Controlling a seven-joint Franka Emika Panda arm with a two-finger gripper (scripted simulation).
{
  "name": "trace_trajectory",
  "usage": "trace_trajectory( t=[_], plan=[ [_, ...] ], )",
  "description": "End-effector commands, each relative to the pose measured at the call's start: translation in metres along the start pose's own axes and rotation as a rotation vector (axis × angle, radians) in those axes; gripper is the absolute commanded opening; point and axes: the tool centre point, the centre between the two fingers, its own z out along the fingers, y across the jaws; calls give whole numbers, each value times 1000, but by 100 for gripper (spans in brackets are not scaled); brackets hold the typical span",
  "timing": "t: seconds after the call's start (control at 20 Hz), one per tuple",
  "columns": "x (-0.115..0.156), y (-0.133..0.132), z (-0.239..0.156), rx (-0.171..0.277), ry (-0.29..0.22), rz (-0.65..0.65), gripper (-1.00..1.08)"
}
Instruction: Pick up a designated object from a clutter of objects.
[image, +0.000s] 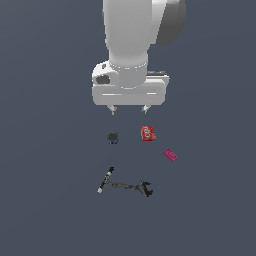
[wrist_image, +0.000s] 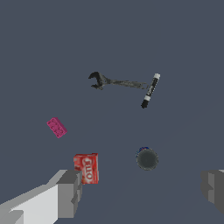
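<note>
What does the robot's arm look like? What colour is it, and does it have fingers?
The arm is smooth, rounded and white, with a grey shaded side. It ends in a wide, boxy white hand with a dark hole on one side. The gripper has two short, stubby grey fingers poking out below the hand; in the wrist view they look blocky and square. No cables or markings show.

On my exterior feed, all I have apart from the job itself is the ground surface (image: 45, 210): a flat, matte, dark slate-blue plane that runs to every edge of the frame, from upper left to lower right, even in tone. The wrist feed shows the same surface (wrist_image: 52, 39) in the same colour, with a faint, slightly lighter diagonal band across it; I cannot tell what causes that.
</note>
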Motion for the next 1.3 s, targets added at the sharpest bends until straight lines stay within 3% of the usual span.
trace_trajectory(
  t=[0.0, 0.65, 1.25],
  plan=[
    [0, 0, 0, 0, 0, 0, 100],
    [-5, -8, -4, -17, 12, -32, 100],
    [28, 8, 31, -5, 7, 49, 100]
  ],
)
